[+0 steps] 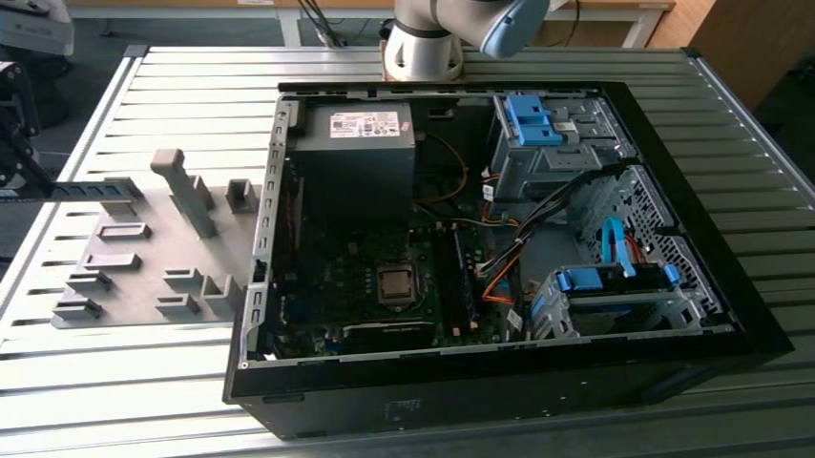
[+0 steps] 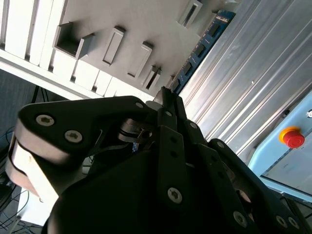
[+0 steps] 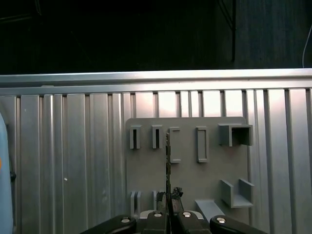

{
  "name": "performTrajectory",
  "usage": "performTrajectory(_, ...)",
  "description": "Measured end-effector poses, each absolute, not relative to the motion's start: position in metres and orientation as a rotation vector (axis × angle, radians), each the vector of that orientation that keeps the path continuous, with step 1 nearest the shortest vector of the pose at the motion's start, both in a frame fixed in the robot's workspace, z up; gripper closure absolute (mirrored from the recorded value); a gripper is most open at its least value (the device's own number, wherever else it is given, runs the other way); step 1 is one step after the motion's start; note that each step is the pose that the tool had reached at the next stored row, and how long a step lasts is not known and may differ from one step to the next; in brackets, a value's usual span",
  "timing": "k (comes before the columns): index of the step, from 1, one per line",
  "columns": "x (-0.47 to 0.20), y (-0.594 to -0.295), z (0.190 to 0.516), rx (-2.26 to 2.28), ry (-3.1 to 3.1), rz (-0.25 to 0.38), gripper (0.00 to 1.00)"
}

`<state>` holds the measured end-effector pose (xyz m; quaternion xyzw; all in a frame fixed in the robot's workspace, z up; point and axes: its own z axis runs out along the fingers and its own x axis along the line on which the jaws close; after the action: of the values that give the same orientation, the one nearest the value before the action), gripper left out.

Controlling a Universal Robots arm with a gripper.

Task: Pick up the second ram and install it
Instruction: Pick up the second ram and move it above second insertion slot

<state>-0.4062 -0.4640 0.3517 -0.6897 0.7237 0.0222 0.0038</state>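
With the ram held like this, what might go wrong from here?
1. The gripper pinches the second ram at one end, so the long free part may tilt or slip.
2. The ram seems close over the grey fixture blocks; it may catch one.
3. Loose cables lie beside the memory slots and may obstruct seating.
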Motion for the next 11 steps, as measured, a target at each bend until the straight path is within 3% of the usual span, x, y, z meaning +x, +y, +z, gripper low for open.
performTrajectory(11, -0.406, -0.464, 0.377, -2.161, 2.268, 0.070, 0.86)
